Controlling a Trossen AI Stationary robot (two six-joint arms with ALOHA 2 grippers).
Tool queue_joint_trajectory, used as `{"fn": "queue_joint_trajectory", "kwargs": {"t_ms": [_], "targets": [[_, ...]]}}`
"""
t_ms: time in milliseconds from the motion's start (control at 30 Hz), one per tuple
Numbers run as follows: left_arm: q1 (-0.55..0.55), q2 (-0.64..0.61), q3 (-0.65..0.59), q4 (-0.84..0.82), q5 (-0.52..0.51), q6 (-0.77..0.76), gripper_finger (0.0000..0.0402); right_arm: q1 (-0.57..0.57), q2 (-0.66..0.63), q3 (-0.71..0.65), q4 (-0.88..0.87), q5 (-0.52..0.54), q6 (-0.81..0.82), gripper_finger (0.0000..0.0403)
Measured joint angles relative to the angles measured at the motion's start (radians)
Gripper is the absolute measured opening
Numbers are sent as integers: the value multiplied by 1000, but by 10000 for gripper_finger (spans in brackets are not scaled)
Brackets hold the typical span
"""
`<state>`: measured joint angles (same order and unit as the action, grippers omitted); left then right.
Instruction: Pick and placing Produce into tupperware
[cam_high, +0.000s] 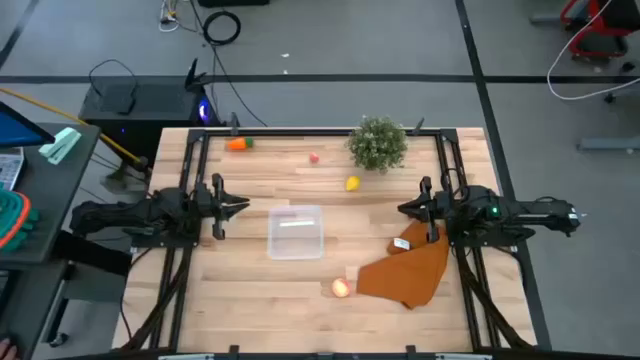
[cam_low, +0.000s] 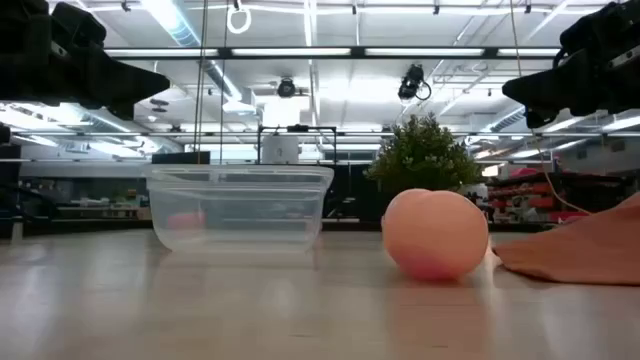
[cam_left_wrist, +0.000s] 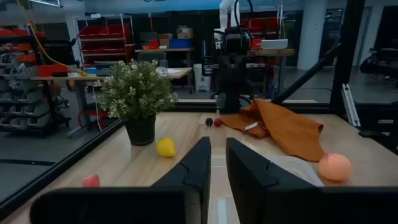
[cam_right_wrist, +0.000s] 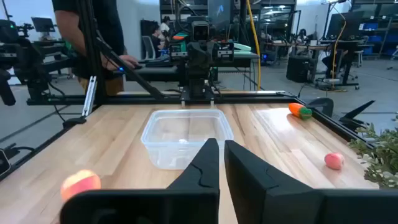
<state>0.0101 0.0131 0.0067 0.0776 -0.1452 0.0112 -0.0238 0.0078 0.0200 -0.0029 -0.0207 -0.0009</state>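
both jaws nearly closed; tupperware shows nothing inside.

Clear glossy plastic tupperware on a pale matt wood-plank table; soft, creased brown-orange cloth.

Near the table's middle, slightly left: the tupperware, nothing in it. Left of it, well apart, the left gripper; right of it, the right gripper, both raised above the tabletop. At the far left edge, the carrot. Right of that, the berry piece, then the potted plant. Just before the plant, the lemon. Toward the near right, the cloth, with the peach just beside its left edge.
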Motion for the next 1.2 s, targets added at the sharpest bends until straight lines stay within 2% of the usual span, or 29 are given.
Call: {"fn": "queue_joint_trajectory", "kwargs": {"t_ms": [1200], "targets": [[0, 0, 0, 0, 0, 0, 54, 0, 0, 0, 0, 0, 0, 0]]}}
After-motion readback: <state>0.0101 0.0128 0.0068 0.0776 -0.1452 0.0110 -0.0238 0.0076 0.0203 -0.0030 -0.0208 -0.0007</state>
